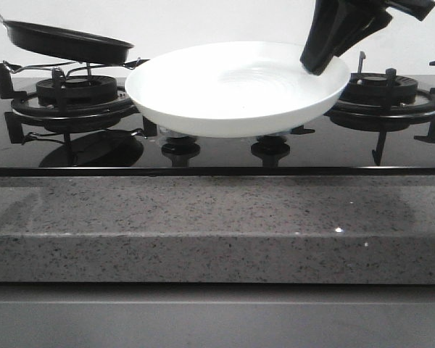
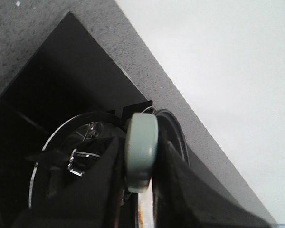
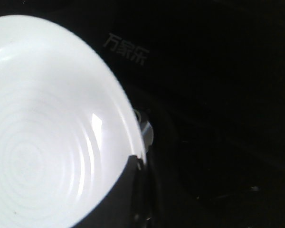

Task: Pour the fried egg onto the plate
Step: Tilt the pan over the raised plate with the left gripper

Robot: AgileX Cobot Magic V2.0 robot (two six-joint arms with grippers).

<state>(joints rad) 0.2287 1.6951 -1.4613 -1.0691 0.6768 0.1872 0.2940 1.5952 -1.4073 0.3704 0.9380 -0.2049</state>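
The left fingers (image 2: 140, 190) were clamped on the pale handle (image 2: 141, 149) of the frying pan (image 1: 65, 41), raised over the worktop's far left. The right fingers (image 1: 326, 51) gripped the plate's (image 1: 232, 90) rim, mid-stove. The egg was hidden.
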